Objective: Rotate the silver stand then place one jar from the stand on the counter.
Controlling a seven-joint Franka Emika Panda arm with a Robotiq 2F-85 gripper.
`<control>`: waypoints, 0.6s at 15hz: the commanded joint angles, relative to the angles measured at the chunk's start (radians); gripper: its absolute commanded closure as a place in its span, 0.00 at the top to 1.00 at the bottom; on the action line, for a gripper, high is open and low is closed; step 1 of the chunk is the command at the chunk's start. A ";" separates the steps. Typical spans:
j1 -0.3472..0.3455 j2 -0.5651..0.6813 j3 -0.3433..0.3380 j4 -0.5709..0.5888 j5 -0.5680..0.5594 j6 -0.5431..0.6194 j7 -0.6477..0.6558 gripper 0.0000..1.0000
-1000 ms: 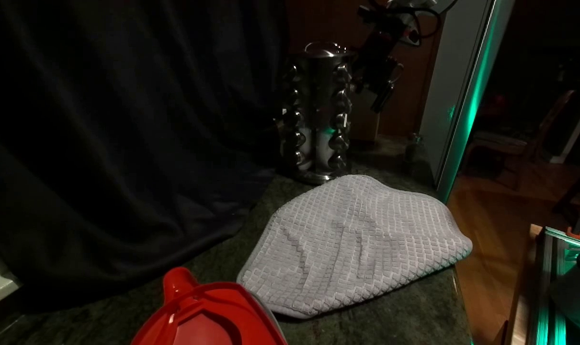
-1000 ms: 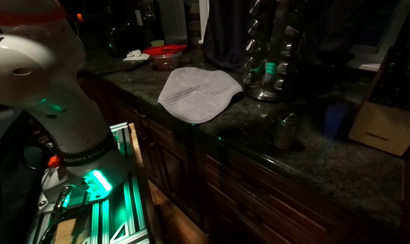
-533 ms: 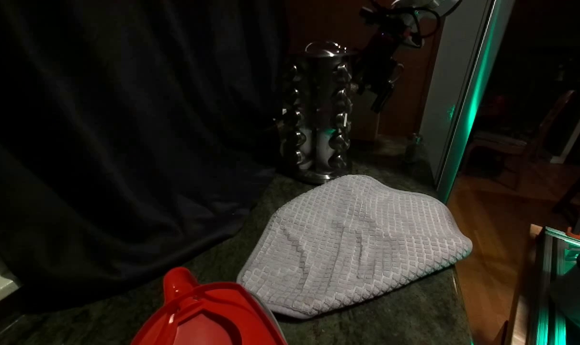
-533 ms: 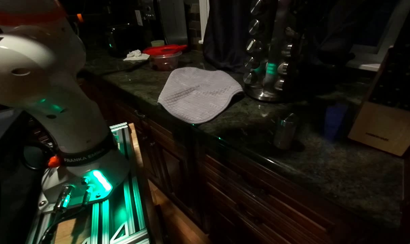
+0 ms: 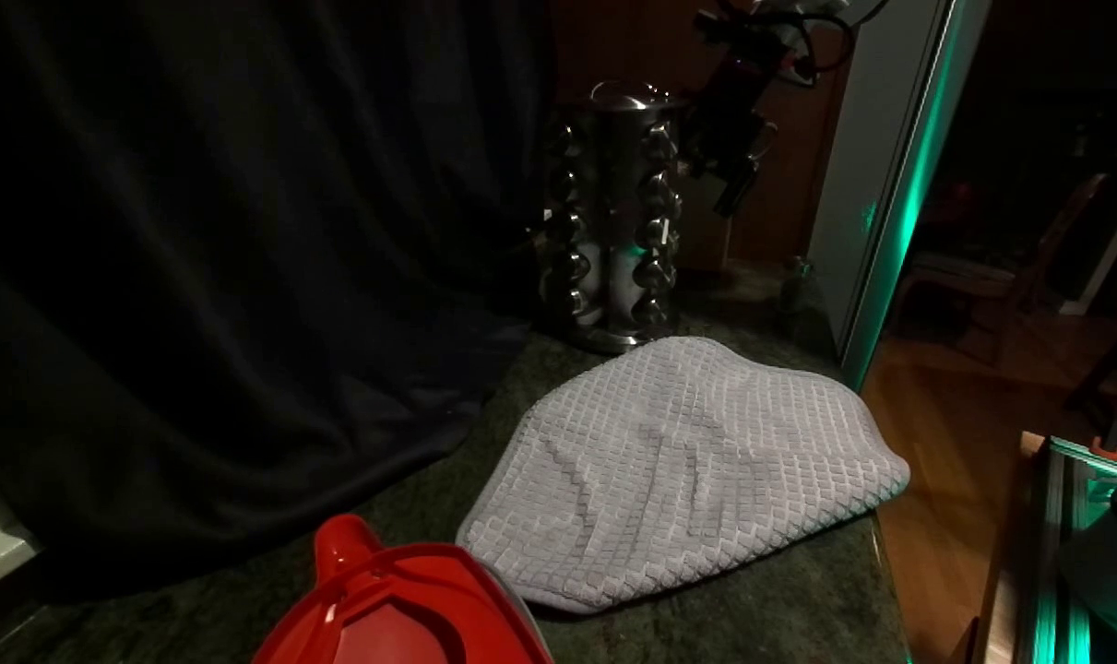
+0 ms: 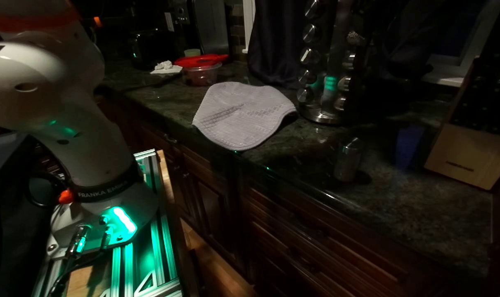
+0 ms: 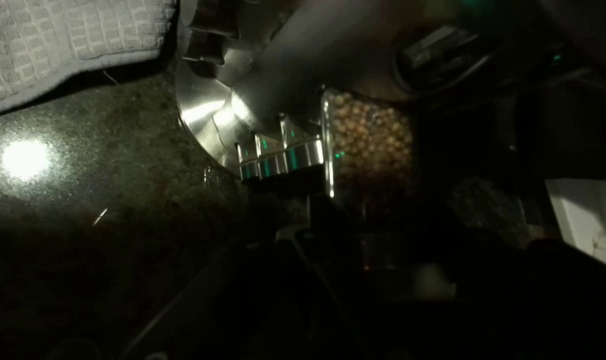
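The silver stand [image 5: 624, 221], a tall chrome rack with tiers of capped jars, rises from the dark counter [image 6: 291, 152] in both exterior views. Its top is cut off in an exterior view. In the wrist view a clear jar [image 7: 373, 135] of tan grains projects from my gripper [image 7: 378, 220], whose dark jaws close round its near end. The jar's far end meets the stand's wall; whether it sits inside a slot I cannot tell. An open round slot [image 7: 443, 60] shows beside it. Deep shadow hides most of the fingers.
A pale grey cloth [image 5: 687, 470] lies before the stand, near a red lid [image 5: 401, 599]. A black curtain [image 5: 244, 277] hangs behind. Toward the counter's front edge stands a metal canister [image 6: 348, 161], with a blue cup [image 6: 408, 142] and knife block [image 6: 468, 156] beyond.
The stand's upper part has shifted very slightly toward my gripper's side while its base stays put. My gripper and the jar have edged the same way.
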 commanded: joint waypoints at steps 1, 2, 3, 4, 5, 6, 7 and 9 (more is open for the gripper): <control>-0.006 -0.023 -0.003 -0.004 -0.018 0.028 0.007 0.25; -0.009 -0.021 -0.006 -0.008 -0.004 0.023 0.020 0.25; -0.011 -0.022 -0.008 -0.013 0.008 0.021 0.031 0.25; -0.014 -0.024 -0.011 -0.021 0.030 0.020 0.044 0.25; -0.015 -0.025 -0.014 -0.027 0.045 0.020 0.053 0.25; -0.017 -0.027 -0.016 -0.032 0.062 0.018 0.061 0.25; -0.019 -0.033 -0.018 -0.038 0.078 0.017 0.067 0.25; -0.021 -0.036 -0.021 -0.043 0.099 0.018 0.064 0.25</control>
